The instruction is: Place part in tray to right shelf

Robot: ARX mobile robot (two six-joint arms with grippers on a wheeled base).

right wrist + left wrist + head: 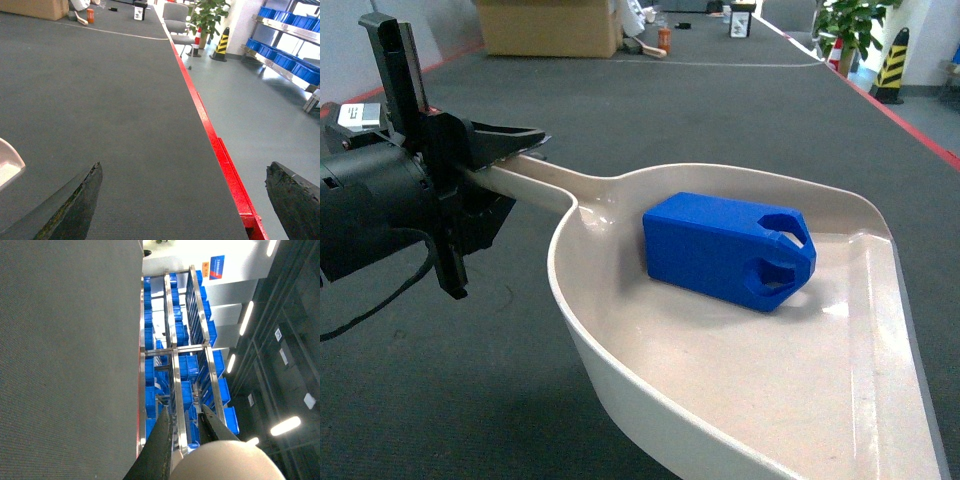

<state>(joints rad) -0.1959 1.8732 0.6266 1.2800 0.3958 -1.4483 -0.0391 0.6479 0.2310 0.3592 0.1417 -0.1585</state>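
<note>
Nearest us in the head view is the tray (800, 390), its cream lip filling the lower right of frame, held up over the grey carpeted table top (650, 110). The part (728, 248) lies inside the tray near the handle root, on its side w/ the slotted lug end toward the lip. We have the left gripper (500, 150) at the far end of the handle, jaws clenched on it; the left wrist view shows the dark fingers (160, 445) either side of the cream handle (225, 462). Beyond them in that view stands a steel rack w/ blue crates (187, 367), rotated in frame. The right gripper (185, 200) has its jaws spread wide apart, nothing between them, over carpet beside the table's red edge. The tray corner (10, 162) shows at the left edge.
</note>
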